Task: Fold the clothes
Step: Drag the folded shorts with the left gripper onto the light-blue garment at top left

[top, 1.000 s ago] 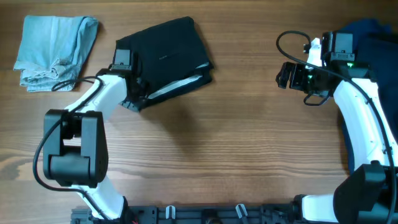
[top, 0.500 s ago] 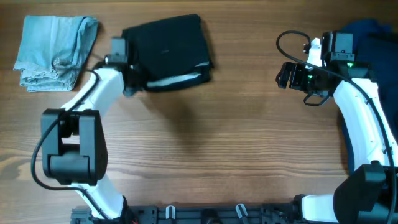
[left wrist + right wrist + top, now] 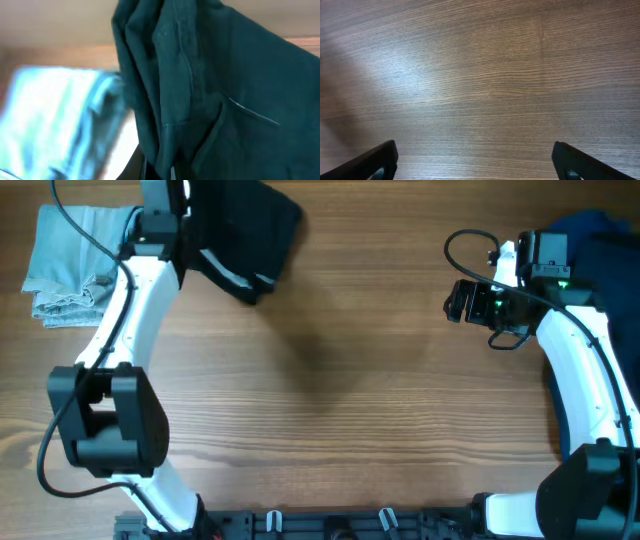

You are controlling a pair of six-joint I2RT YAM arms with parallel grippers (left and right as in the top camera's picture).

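Left arm (image 3: 125, 300) is stretched way out to the bench's far left corner, with the left gripper (image 3: 182, 225) pinched tight on the black garment (image 3: 245, 225). Right arm (image 3: 575, 360) is bent along the right edge, and the right gripper (image 3: 475, 152) is spread wide.

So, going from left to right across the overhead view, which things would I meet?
Light blue folded cloth → black garment → right arm's jaws → dark blue clothes at the right edge.
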